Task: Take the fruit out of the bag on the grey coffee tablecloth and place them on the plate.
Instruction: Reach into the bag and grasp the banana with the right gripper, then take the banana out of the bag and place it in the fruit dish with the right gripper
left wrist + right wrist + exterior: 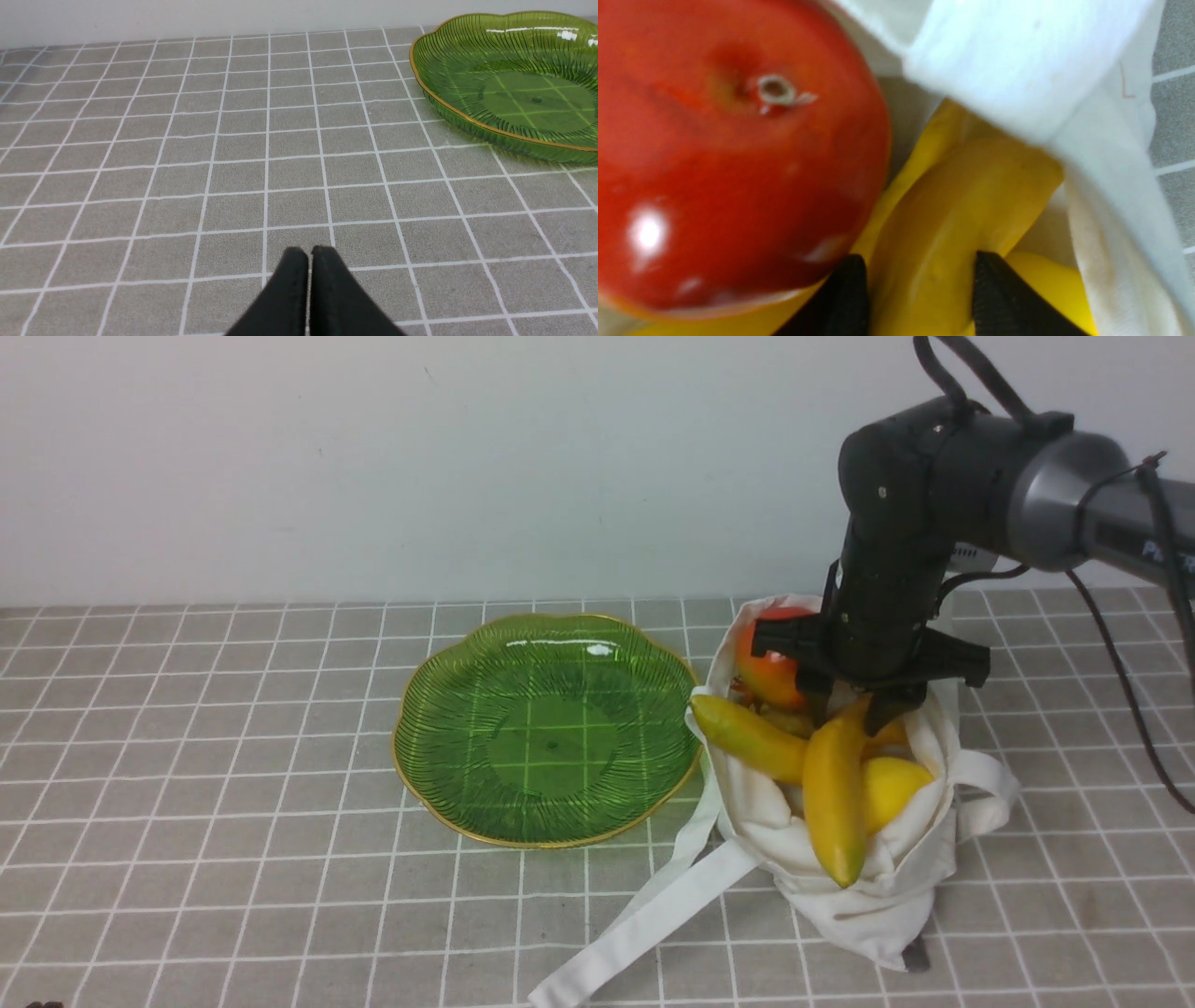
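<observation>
Nearest the camera: white strap (644,938), running from bag (822,859) towards the lens, left of and nearer than right claw (850,709). Left claw (309,254): tips together, nothing between. Well left of right claw: plate (551,747), bare, on cloth (233,784). Just left of right claw, in bag: apple (766,663); nearer, crosswise banana (752,737). Between right claw's fingers: upright banana (836,803), reaching towards the camera; firm grip or mere contact, cannot tell. Just right and nearer: lemon (896,793). Possible trouble: slip from a hold near one end, apple or crosswise banana knocked out by crowded fingers, bag dragged along by snagged canvas. Lettering (1167,555) on right arm: initial P, rest not legible.
</observation>
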Tool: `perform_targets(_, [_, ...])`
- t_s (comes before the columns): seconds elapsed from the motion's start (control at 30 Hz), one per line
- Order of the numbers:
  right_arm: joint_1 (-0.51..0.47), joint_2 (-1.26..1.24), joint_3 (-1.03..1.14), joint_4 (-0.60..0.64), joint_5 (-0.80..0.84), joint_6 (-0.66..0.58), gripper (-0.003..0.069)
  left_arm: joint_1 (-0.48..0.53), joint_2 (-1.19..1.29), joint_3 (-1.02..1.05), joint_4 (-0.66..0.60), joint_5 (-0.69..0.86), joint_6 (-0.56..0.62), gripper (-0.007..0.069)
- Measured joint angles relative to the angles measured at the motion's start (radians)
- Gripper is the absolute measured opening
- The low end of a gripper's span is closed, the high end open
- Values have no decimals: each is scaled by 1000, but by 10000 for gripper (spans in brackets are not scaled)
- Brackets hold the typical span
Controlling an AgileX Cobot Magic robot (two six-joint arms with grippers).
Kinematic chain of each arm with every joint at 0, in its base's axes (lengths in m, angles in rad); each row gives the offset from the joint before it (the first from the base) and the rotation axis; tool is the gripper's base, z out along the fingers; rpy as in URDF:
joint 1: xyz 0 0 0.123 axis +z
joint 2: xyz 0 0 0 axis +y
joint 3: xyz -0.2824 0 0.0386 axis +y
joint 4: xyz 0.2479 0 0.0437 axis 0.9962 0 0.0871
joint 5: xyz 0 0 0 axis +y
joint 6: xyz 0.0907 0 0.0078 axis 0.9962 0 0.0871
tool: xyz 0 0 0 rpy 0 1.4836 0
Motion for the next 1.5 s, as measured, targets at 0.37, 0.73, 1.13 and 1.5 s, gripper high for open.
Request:
perform_targets(0.37, [0, -5, -100, 44, 10, -40, 236, 0, 0, 0, 0, 0, 0, -7])
perform_targets(0.73, [0, -58, -100, 95, 16, -154, 229, 0, 0, 0, 0, 0, 0, -7])
perform_targets(1.13, [0, -142, -31, 148, 13, -267, 223, 0, 0, 0, 0, 0, 0, -7])
perform_targets(1.5, [0, -265, 113, 162, 14, -321, 219, 0, 0, 0, 0, 0, 0, -7])
